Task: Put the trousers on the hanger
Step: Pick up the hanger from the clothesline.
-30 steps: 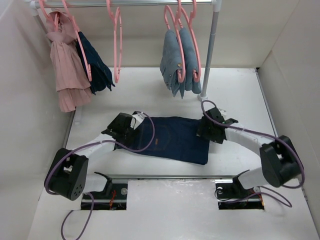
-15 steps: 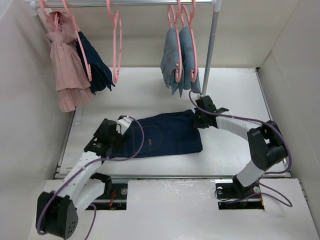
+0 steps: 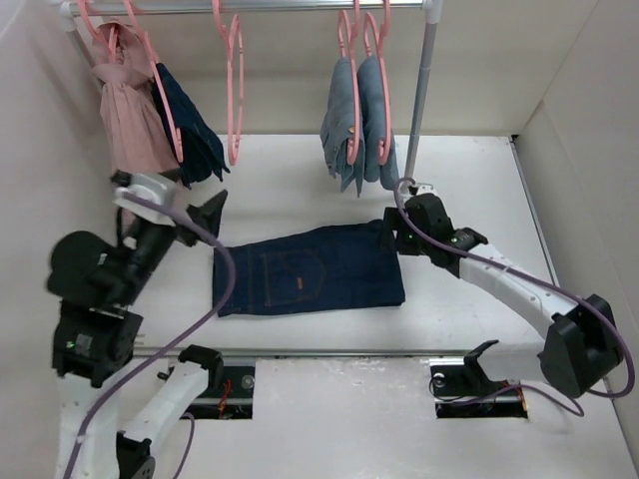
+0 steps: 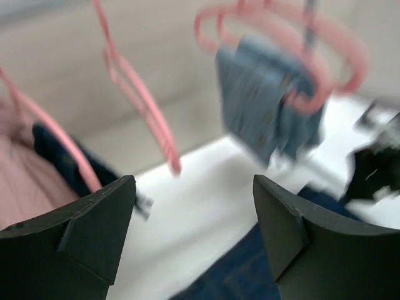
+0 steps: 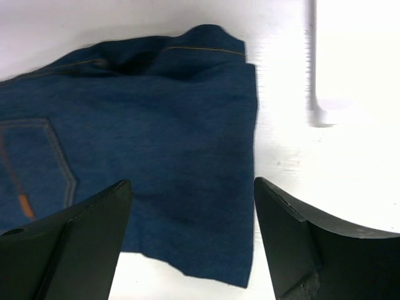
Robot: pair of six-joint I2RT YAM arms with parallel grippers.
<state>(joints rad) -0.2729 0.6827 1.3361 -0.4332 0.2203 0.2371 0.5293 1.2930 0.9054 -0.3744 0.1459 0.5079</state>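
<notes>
Where the trousers (image 3: 310, 269) end, the right pincer (image 3: 389, 237) gapes over them.

Left claw (image 4: 192, 181) high, right claw (image 5: 191, 181) low, both jaws wide.

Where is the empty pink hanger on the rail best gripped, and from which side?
Probably its bottom bend, from the near left, where the left end effector stands open: the hanger hangs bare and edge-on to the arms, clear of the navy garment and pale jeans.
</notes>
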